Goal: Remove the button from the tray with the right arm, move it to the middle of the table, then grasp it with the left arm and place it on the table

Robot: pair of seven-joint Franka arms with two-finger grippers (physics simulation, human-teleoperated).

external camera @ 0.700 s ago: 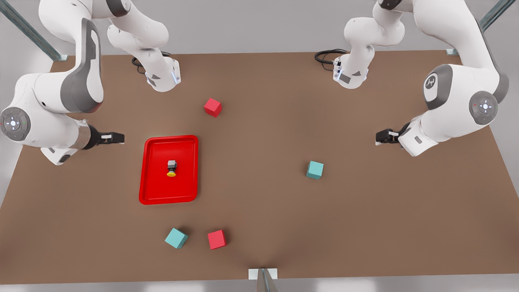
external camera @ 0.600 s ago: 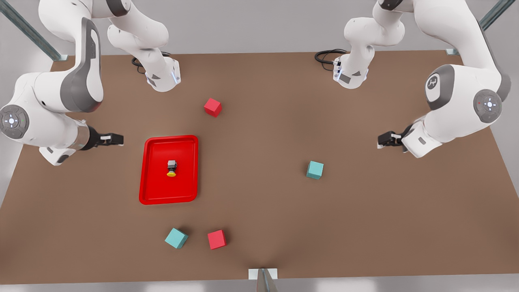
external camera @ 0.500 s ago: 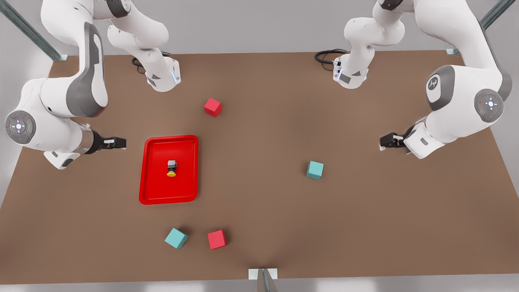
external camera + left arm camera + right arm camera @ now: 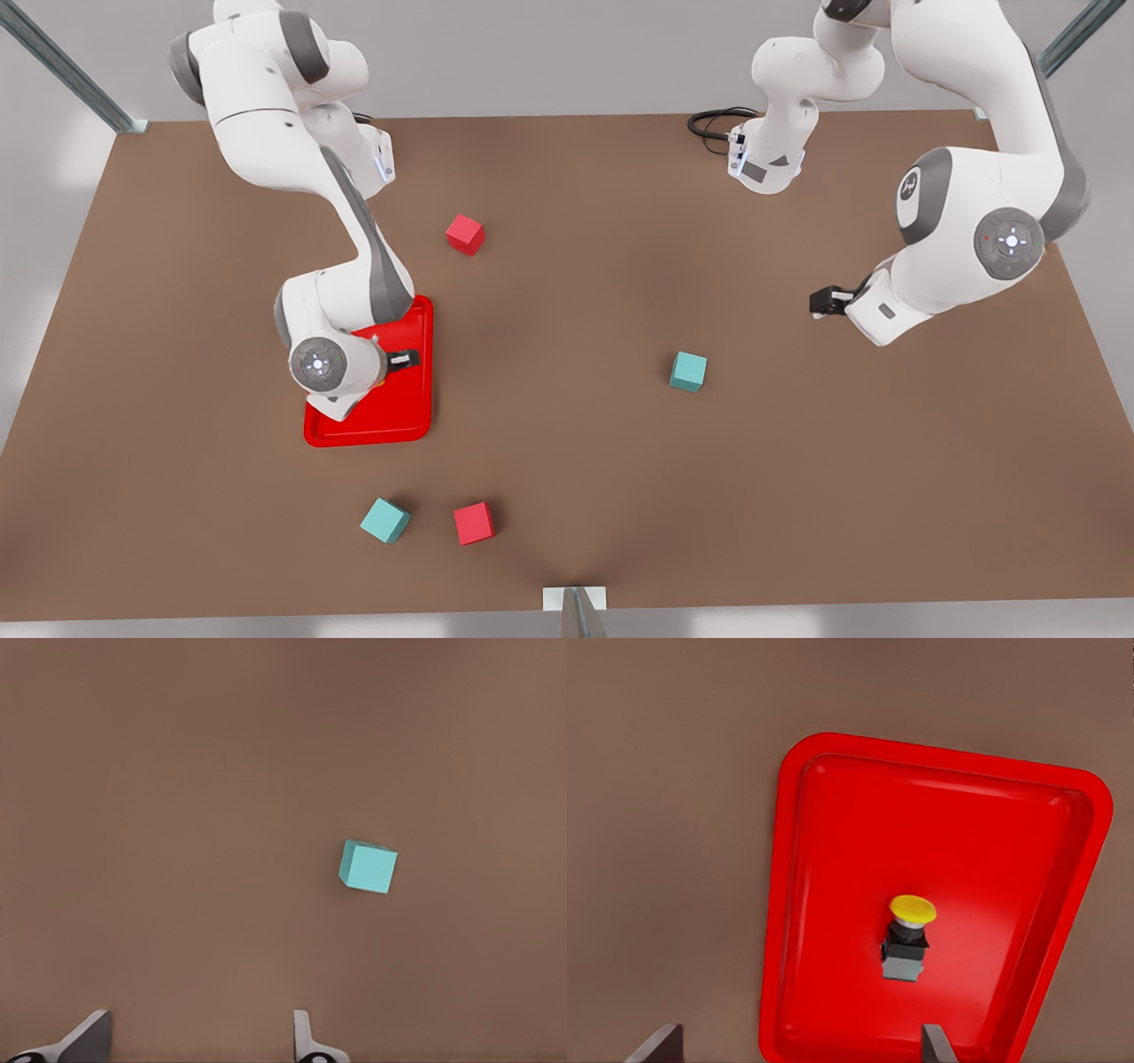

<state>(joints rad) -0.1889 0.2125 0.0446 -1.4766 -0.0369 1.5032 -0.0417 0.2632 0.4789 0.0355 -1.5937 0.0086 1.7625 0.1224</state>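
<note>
The right arm's black two-finger gripper is held spread above the tiny yellow-capped button in the shallow red tray, apparently for a descent, while the left gripper waits spread at the far right.

My right arm bends down over the tray; my right gripper hangs above it, fingers spread wide. My left arm waits well off to the tray's far side, left gripper with fingers apart.

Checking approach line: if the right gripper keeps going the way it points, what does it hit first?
Probably the button lying in the red tray: the right gripper, open, points down at it. Depth unclear.
</note>
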